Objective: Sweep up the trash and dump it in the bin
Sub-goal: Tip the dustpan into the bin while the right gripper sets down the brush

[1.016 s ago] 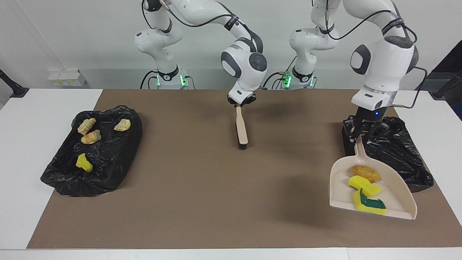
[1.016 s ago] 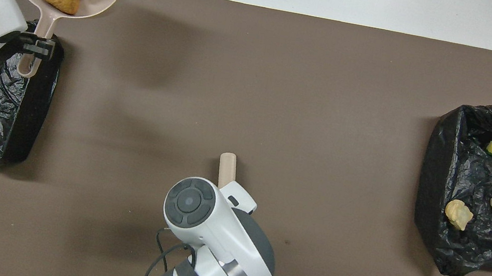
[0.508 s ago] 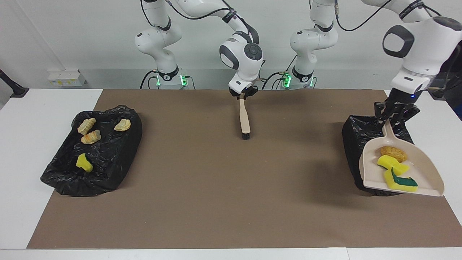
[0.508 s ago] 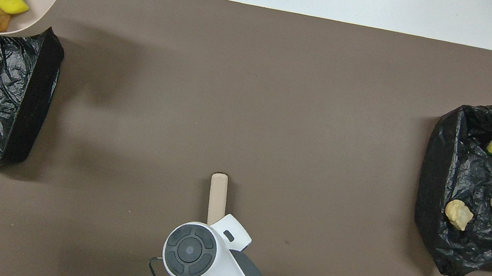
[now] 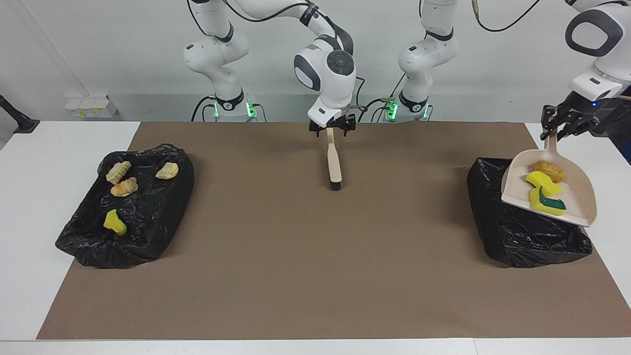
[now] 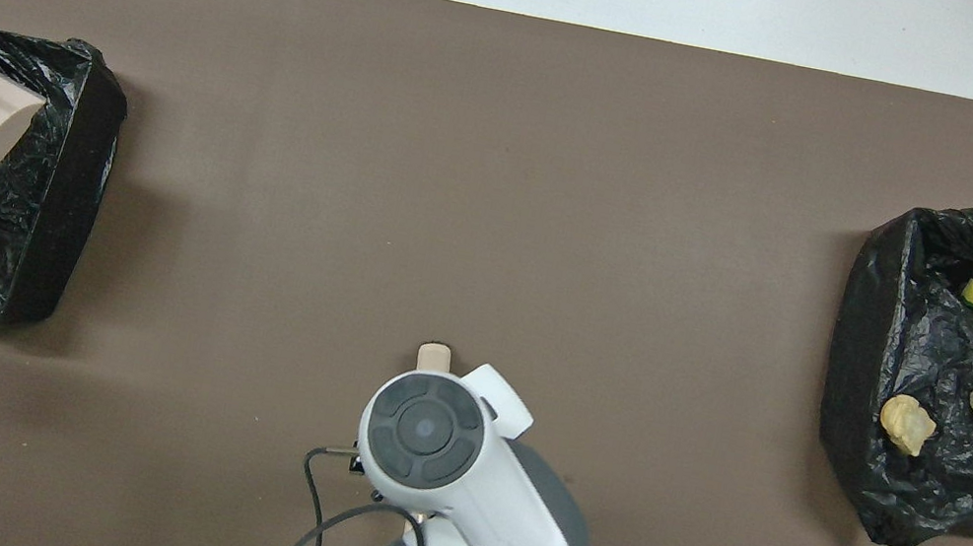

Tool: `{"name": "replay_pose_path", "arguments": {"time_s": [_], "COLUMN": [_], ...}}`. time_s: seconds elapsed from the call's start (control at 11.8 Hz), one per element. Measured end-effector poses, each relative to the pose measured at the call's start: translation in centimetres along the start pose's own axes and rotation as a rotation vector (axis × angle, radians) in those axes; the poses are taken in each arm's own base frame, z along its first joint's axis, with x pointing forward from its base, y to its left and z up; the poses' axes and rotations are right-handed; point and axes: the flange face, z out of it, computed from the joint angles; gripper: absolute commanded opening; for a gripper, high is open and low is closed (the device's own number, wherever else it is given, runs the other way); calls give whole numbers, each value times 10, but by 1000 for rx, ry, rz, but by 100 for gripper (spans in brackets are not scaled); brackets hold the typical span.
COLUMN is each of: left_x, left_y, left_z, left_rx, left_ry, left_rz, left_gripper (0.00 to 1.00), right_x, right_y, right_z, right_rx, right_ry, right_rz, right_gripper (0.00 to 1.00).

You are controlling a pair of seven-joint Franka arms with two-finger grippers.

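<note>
While the trash rides in the dustpan, its three pieces, a tan-brown chunk, a yellow sponge piece and a green-backed sponge piece, lie touching one another on the pan floor at three o'clock in the facing view. By judgement they are light, soft and springy. They are likelier to tumble or bounce than to slide cleanly, and are best moved by the pan rather than pinched singly. The pan looks stiff and light, and its handle is the natural hold. The left gripper is clamped on that handle and holds the pan raised and tilted, lip toward five o'clock, over the black-lined bin. At twelve o'clock the right gripper hangs over the handle end of the brush, its jaws spread to either side and gripping nothing. A second bin at nine o'clock holds four more scraps. Both bins rest on the brown mat.
</note>
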Motion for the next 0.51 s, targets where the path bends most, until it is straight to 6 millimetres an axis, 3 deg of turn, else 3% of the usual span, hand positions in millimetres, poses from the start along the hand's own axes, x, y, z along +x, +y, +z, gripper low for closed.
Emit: {"name": "replay_pose_path", "arguments": {"time_s": [0.25,0.51], "left_x": [-15,-23], "left_y": [10,10], "left_z": [9,15], "left_rx": [-6,55], "left_ry": [-148,-283], "left_rz": [26,62], "left_gripper": [0,0], "right_x": [46,87], "right_y": [57,120], "right_z": [-69,-113], "right_rx": [11,-27], "right_ry": [38,137], "right_rz": [-71,-68], "right_gripper": [100,100]}}
